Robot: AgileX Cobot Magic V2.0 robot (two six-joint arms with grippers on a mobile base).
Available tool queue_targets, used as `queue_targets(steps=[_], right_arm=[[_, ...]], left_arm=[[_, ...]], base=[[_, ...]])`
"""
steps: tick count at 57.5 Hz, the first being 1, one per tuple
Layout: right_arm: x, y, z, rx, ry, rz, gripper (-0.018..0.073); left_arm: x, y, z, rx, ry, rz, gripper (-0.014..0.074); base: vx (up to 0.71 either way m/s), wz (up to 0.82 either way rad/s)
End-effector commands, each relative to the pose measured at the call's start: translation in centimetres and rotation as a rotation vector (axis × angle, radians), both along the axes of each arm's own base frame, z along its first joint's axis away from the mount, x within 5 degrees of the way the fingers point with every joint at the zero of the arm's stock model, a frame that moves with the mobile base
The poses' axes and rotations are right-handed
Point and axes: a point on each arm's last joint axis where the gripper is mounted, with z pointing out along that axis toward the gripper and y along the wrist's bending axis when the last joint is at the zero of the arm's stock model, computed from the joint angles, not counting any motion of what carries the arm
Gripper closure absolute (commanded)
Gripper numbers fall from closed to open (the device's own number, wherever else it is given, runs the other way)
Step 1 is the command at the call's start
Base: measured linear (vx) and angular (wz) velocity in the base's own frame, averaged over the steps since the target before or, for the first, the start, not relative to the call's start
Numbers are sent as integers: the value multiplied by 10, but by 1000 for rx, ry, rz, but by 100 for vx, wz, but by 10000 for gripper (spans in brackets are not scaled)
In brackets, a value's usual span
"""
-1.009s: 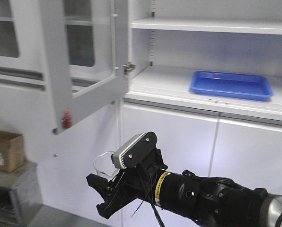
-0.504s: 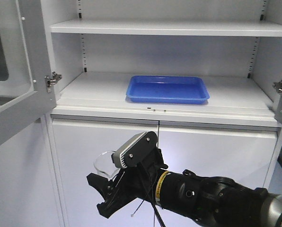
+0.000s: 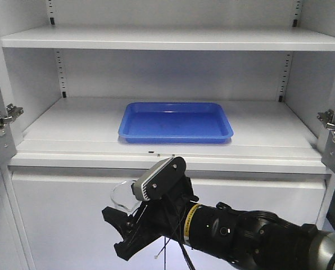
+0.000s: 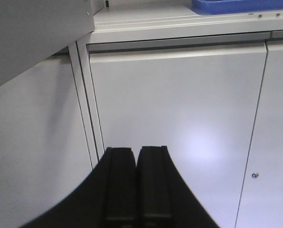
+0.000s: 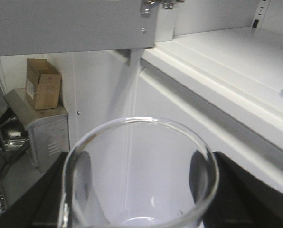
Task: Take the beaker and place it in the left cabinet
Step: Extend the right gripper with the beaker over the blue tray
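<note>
The beaker (image 3: pixel 123 195) is clear glass and empty. It sits between the black fingers of my right gripper (image 3: pixel 120 229), low in the front view, below and in front of the shelf edge. In the right wrist view its round rim (image 5: pixel 139 161) fills the gap between both fingers (image 5: pixel 45 192). The left cabinet (image 3: pixel 72 130) is light grey and open, with wide shelves and perforated strips on the back wall. My left gripper (image 4: pixel 136 153) is shut and empty, facing the lower cabinet doors (image 4: pixel 179 118).
A blue tray (image 3: pixel 176 121) lies in the middle of the lower shelf. Open door hinges stand at the left (image 3: pixel 4 118) and right (image 3: pixel 330 122). A cardboard box (image 5: pixel 42 81) sits on a grey metal unit (image 5: pixel 42 128) to the cabinet's left.
The view has swung so the open cabinet and blue tray now sit centred ahead; the left door has slid mostly out of frame. The right gripper still holds the beaker the same way.
</note>
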Motion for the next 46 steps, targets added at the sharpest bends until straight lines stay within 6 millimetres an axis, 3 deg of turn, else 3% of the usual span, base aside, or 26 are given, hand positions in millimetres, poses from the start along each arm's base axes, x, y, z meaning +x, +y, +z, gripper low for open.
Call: queue_targets(steps=[1,46], right_arm=[[-5,-1,35,110,-83,26,540],[-5,-1,35,110,-83,26,540]], left_arm=[[-1,-1,11,-13,-106,-16,593],[-1,-1,11,-13,-106,-16,593]], base=[[30,-6],[20,-7]])
